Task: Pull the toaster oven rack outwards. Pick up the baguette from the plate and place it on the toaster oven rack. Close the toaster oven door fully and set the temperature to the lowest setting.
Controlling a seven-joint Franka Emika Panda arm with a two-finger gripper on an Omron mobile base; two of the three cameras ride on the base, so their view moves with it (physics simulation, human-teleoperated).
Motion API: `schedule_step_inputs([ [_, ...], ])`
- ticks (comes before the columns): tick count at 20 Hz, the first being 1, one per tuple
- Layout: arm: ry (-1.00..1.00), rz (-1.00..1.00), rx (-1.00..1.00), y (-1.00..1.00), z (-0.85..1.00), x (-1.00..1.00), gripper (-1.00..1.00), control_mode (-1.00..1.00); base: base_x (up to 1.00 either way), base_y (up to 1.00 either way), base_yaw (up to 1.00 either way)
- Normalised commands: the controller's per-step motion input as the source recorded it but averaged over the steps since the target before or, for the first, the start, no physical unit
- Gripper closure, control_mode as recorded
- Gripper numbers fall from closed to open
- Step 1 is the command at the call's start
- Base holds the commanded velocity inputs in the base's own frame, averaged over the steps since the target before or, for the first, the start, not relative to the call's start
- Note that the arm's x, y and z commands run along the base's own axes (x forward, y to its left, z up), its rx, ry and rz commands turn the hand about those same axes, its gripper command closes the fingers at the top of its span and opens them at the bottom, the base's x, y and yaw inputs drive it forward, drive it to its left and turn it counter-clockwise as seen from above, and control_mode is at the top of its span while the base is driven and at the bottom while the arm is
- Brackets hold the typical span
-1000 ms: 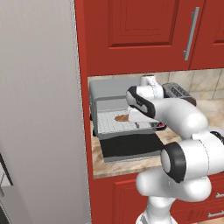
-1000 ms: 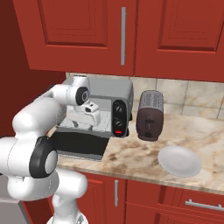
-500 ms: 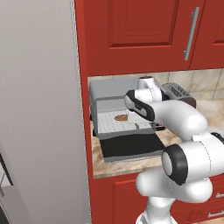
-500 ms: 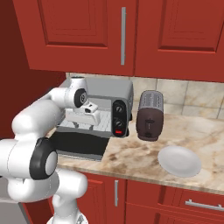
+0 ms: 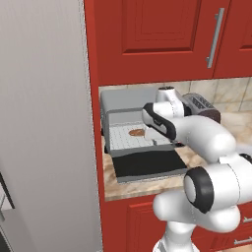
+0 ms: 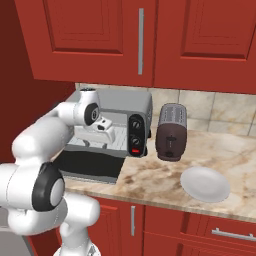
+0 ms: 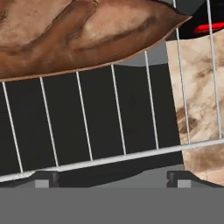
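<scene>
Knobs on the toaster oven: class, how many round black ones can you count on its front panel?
2: both on the toaster oven, one knob stacked above the other knob, with a red button beneath them.

toaster oven (image 6: pixel 131 111): grey box, far left on counter | toaster oven door (image 5: pixel 147 163): dark glass, folded down flat | toaster oven rack (image 5: pixel 120 138): wire grid, pulled outwards | baguette (image 5: pixel 136 132): brown, lying on rack

The baguette (image 7: pixel 83 33) is brown with paler tan streaks, lying on the light-grey wire toaster oven rack (image 7: pixel 113 157). The toaster oven (image 6: pixel 131 107) is grey (black knobs, one red button), its door (image 5: pixel 147 165) dark glass. The plate (image 6: pixel 205 184) is white on a beige-veined marbled counter (image 6: pixel 160 172).
</scene>
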Motion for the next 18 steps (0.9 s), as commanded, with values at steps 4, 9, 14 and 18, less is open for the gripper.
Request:
schedule_step_inputs([
  [4, 0.00, 0.00, 0.02, -0.08, 0.24, -0.34, -1.00, -1.00, 0.00, 0.00, 0.00],
  [9, 0.00, 0.00, 0.06, -0.05, 0.42, -0.45, -1.00, -1.00, 0.00, 0.00, 0.00],
  [14, 0.00, 0.00, 0.01, -0.04, -0.26, -0.11, -1.00, -1.00, 0.00, 0.00, 0.00],
  [18, 0.00, 0.00, 0.00, 0.00, -0.48, 0.00, -1.00, -1.00, 0.00, 0.00, 0.00],
])
